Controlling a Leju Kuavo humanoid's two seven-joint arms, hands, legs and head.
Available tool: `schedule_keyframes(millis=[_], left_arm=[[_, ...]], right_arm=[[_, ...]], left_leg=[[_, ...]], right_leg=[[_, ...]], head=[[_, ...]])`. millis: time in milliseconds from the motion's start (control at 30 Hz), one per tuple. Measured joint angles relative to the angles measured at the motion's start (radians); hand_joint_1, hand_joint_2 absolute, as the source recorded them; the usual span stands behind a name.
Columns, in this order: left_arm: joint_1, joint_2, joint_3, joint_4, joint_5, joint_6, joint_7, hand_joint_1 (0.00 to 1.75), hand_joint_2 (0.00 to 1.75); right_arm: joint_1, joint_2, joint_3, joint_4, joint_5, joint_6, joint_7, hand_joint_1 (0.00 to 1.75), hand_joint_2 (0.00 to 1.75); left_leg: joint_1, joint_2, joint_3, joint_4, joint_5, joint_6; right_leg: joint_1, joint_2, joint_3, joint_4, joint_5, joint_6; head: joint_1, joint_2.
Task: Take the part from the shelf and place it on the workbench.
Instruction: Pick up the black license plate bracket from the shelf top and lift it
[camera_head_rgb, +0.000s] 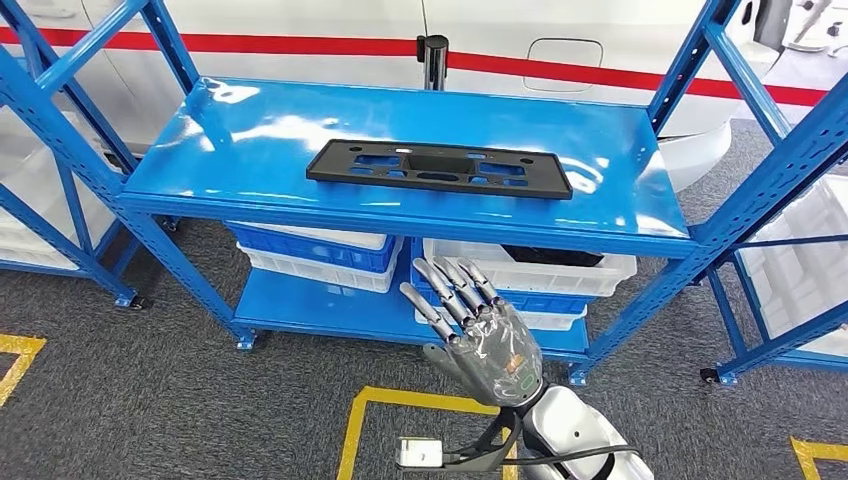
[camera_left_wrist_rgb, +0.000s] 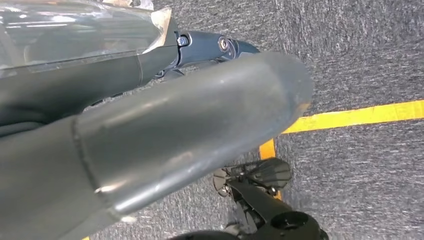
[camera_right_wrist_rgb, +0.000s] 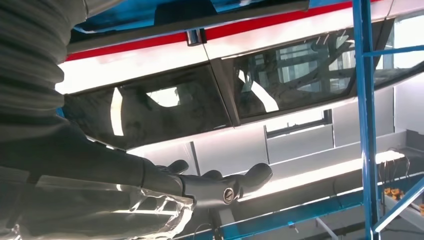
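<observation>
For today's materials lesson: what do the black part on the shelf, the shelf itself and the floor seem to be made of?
Black part: probably moulded plastic, matte, dull with no glare and cut-out openings. Shelf: likely painted sheet metal, glossy blue, mirroring bright lights. Floor: grey carpet by its speckled, fibrous look, with yellow tape lines.
</observation>
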Motion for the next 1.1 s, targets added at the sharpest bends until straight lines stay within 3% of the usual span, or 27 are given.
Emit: schedule_keyframes(millis=[33,100,233,300,367,400,433,467,533,567,667,733,800,867,900,933,967,1033,1100], left_arm=[[0.000,0.000,0.000,0.000,0.001,0.000,0.000,0.00,0.00],[-0.001,0.000,0.002,0.000,0.006,-0.001,-0.001,0.00,0.00],[-0.001,0.003,0.017,0.000,0.038,-0.016,-0.015,0.00,0.00],[-0.001,0.004,0.028,0.000,0.049,-0.034,-0.024,0.00,0.00],[0.002,0.005,0.036,0.000,0.058,-0.060,-0.037,0.00,0.00],[0.004,0.005,0.040,0.000,0.061,-0.073,-0.045,0.00,0.00],[0.005,0.005,0.045,0.000,0.065,-0.086,-0.053,0.00,0.00],[0.006,0.005,0.049,0.000,0.069,-0.096,-0.063,0.00,0.00],[0.005,0.006,0.056,0.000,0.074,-0.111,-0.081,0.00,0.00],[0.004,0.006,0.059,0.000,0.074,-0.115,-0.088,0.00,0.00],[0.002,0.007,0.064,0.000,0.075,-0.122,-0.100,0.00,0.00],[0.002,0.007,0.068,0.000,0.075,-0.124,-0.103,0.00,0.00],[0.001,0.006,0.072,0.000,0.075,-0.125,-0.104,0.00,0.00],[0.001,0.005,0.074,0.000,0.075,-0.126,-0.104,0.00,0.00],[0.001,0.005,0.074,0.000,0.075,-0.126,-0.104,0.00,0.00],[0.001,0.005,0.075,0.000,0.075,-0.126,-0.104,0.00,0.00],[0.002,0.005,0.075,0.000,0.075,-0.126,-0.104,0.00,0.00],[0.002,0.004,0.076,0.000,0.075,-0.126,-0.104,0.00,0.00],[0.002,0.004,0.077,0.000,0.075,-0.127,-0.106,0.00,0.00]], right_arm=[[-0.001,0.000,0.001,0.000,0.000,-0.002,-0.001,0.00,1.75],[-0.004,0.001,0.003,0.001,-0.001,-0.003,-0.003,0.00,1.75],[-0.010,0.003,0.007,0.001,-0.004,-0.004,-0.007,0.00,1.75],[-0.015,0.007,0.009,0.001,-0.006,-0.004,-0.009,0.00,1.75],[-0.018,0.009,0.011,0.001,-0.007,-0.003,-0.010,0.00,1.75],[-0.018,0.010,0.012,0.002,-0.008,-0.002,-0.012,0.00,1.75],[-0.019,0.010,0.012,0.002,-0.009,-0.002,-0.013,0.00,1.75],[-0.020,0.010,0.013,0.002,-0.009,-0.002,-0.014,0.00,1.75],[-0.023,0.010,0.014,0.002,-0.009,-0.002,-0.016,0.00,1.75],[-0.026,0.010,0.014,0.002,-0.009,-0.002,-0.017,0.00,1.75],[-0.030,0.010,0.016,0.001,-0.010,-0.001,-0.017,0.00,1.75],[-0.032,0.011,0.017,0.000,-0.010,-0.001,-0.017,0.00,1.75],[-0.035,0.010,0.018,-0.001,-0.010,-0.001,-0.017,0.00,1.75],[-0.035,0.009,0.019,-0.001,-0.010,-0.001,-0.017,0.00,1.75],[-0.034,0.008,0.019,0.000,-0.010,-0.001,-0.017,0.00,1.75],[-0.033,0.008,0.020,0.000,-0.010,-0.001,-0.017,0.00,1.75],[-0.033,0.007,0.020,0.000,-0.010,-0.001,-0.017,0.00,1.75],[-0.034,0.007,0.021,0.000,-0.010,-0.001,-0.017,0.00,1.75],[-0.035,0.007,0.023,0.000,-0.011,-0.001,-0.017,0.00,1.75]], left_leg=[[-0.002,-0.001,0.005,0.003,-0.007,-0.006],[-0.006,-0.003,0.010,0.007,-0.018,-0.016],[0.003,0.000,0.008,0.025,-0.038,-0.036],[0.006,0.005,-0.035,0.117,-0.083,-0.046],[0.007,0.006,-0.111,0.249,-0.131,-0.052],[0.008,0.006,-0.140,0.289,-0.136,-0.053],[0.008,0.006,-0.151,0.289,-0.118,-0.052],[0.008,0.006,-0.142,0.252,-0.084,-0.049],[0.006,0.007,-0.088,0.117,-0.005,-0.037],[0.003,0.007,-0.065,0.065,0.015,-0.032],[-0.007,0.006,-0.047,0.024,0.018,-0.019],[-0.004,0.006,-0.035,0.007,0.024,-0.007],[0.001,0.007,-0.021,-0.009,0.028,0.003],[-0.001,0.007,-0.017,-0.011,0.025,0.009],[-0.001,0.006,-0.016,-0.010,0.023,0.009],[-0.001,0.005,-0.014,-0.010,0.020,0.008],[-0.001,0.004,-0.010,-0.010,0.017,0.006],[-0.001,0.001,0.002,-0.008,0.007,-0.002],[-0.005,-0.001,0.008,-0.003,-0.005,-0.013]], right_leg=[[-0.001,0.000,0.031,-0.067,0.030,0.004],[-0.002,0.002,0.065,-0.140,0.058,-0.005],[-0.001,0.004,0.074,-0.148,0.055,-0.040],[-0.004,0.003,0.083,-0.150,0.050,-0.052],[-0.001,0.002,0.088,-0.149,0.045,-0.060],[0.000,0.002,0.090,-0.149,0.043,-0.062],[0.001,0.003,0.094,-0.149,0.040,-0.064],[0.002,0.004,0.098,-0.149,0.037,-0.064],[0.004,0.005,0.109,-0.150,0.030,-0.061],[0.007,0.006,0.112,-0.150,0.026,-0.058],[0.010,0.005,0.116,-0.154,0.019,-0.042],[0.011,0.003,0.113,-0.147,0.012,-0.033],[0.012,0.003,0.076,-0.072,-0.021,-0.035],[0.009,0.003,0.000,0.064,-0.070,-0.040],[0.008,0.003,-0.032,0.115,-0.083,-0.038],[0.007,0.003,-0.047,0.130,-0.078,-0.031],[0.005,0.003,-0.039,0.101,-0.056,-0.021],[-0.001,0.002,0.022,-0.038,0.011,-0.003],[-0.003,0.002,0.071,-0.139,0.051,-0.006]], head=[[0.001,0.000],[0.000,0.000],[-0.003,0.000],[-0.006,0.000],[-0.008,0.000],[-0.008,0.000],[-0.009,0.000],[-0.008,0.000],[-0.008,0.000],[-0.008,0.000],[-0.008,0.000],[-0.008,0.000],[-0.005,0.000],[-0.003,0.000],[-0.003,0.000],[-0.003,0.000],[-0.002,0.000],[-0.002,0.000],[-0.002,0.000]])
